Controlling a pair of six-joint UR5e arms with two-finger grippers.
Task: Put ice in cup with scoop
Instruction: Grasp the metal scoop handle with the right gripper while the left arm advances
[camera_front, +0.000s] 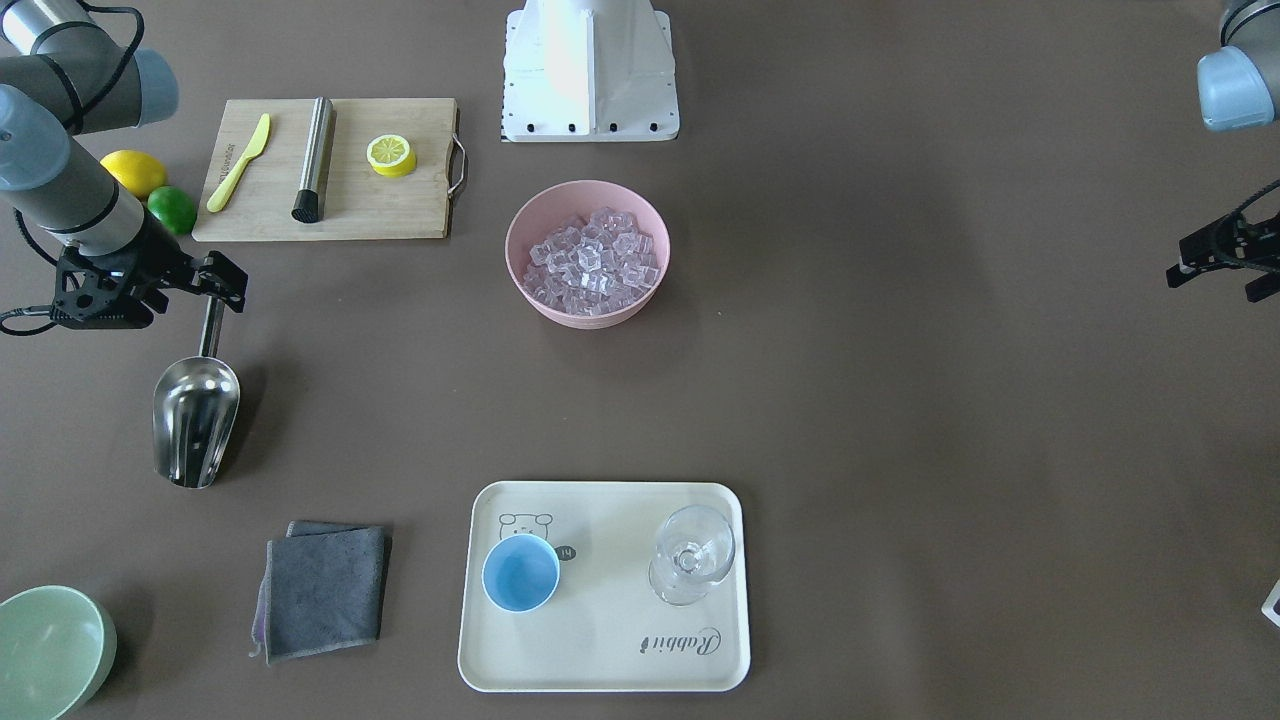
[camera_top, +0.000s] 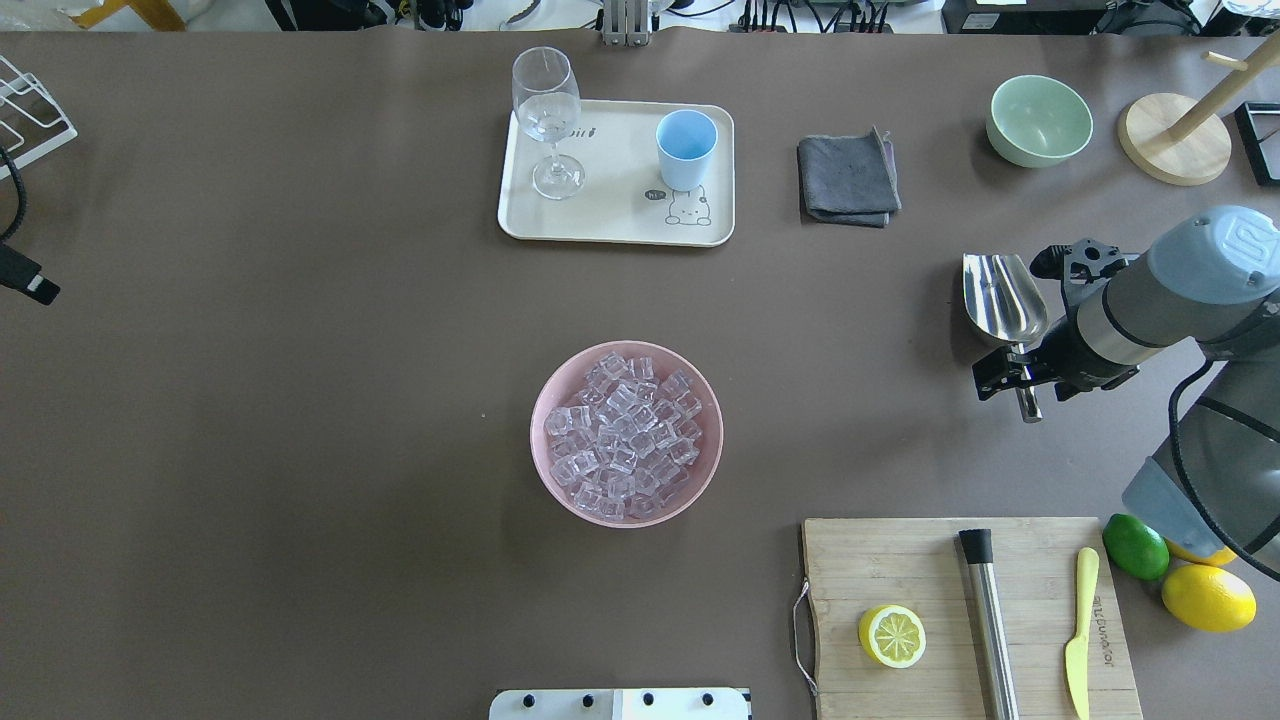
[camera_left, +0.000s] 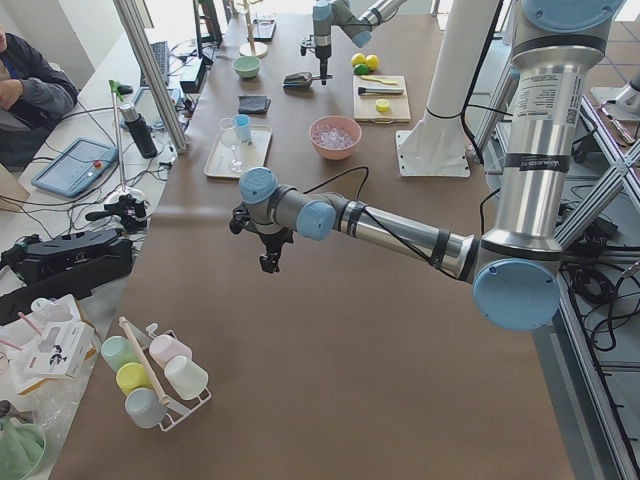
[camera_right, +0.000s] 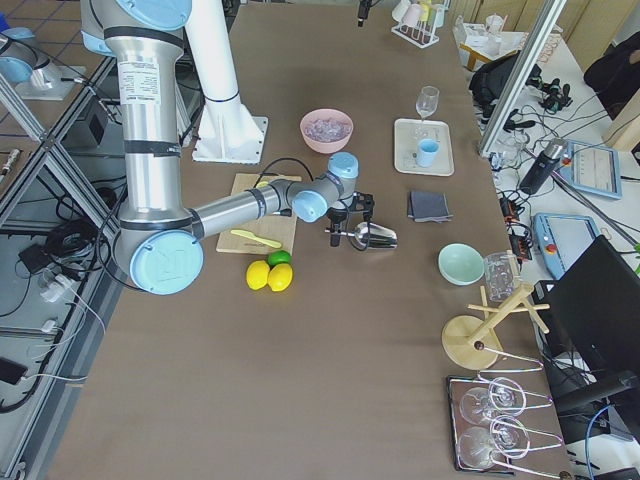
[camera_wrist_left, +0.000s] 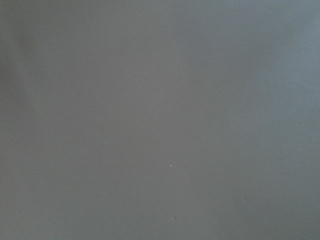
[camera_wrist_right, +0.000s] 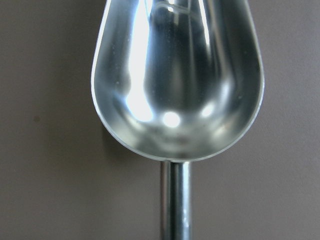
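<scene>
**A:** What lies nearest the robot on the counter (camera_top: 300, 400)?

**B:** On its right is a wooden cutting board (camera_top: 900, 560). It carries a lemon half (camera_top: 891, 636), a steel cylinder with a black tip (camera_top: 990, 620) and a yellow knife (camera_top: 1078, 640). Just off the board's outer edge sit a lime (camera_top: 1135, 546) and a whole lemon (camera_top: 1208, 597).

**A:** And the ice?

**B:** Farther out, near the middle, the ice (camera_top: 622, 435) is heaped in a pink bowl (camera_top: 538, 445).

**A:** Where's the scoop?

**B:** The scoop (camera_top: 1000, 295) is well to the right of that bowl. Its handle points back at the robot and its trough points away. The right gripper (camera_top: 1012, 375) sits over the handle with a finger on each side. The angle is poor, but the jaws look spread, not pinching the tube.

**A:** The other arm?

**B:** The left gripper (camera_front: 1215, 270) hangs above bare counter at the left edge, with its fingers apart and nothing between them.

**A:** And the cup?

**B:** It's on the far side. The cup (camera_top: 686, 148) stands upright on a cream tray (camera_top: 620, 210), at the tray's right end. A clear stemmed glass (camera_top: 547, 110) stands at the left end, apart from the cup. To the right of the tray lie a folded grey cloth (camera_top: 848, 178) and then a pale green bowl (camera_top: 1040, 120).
</scene>
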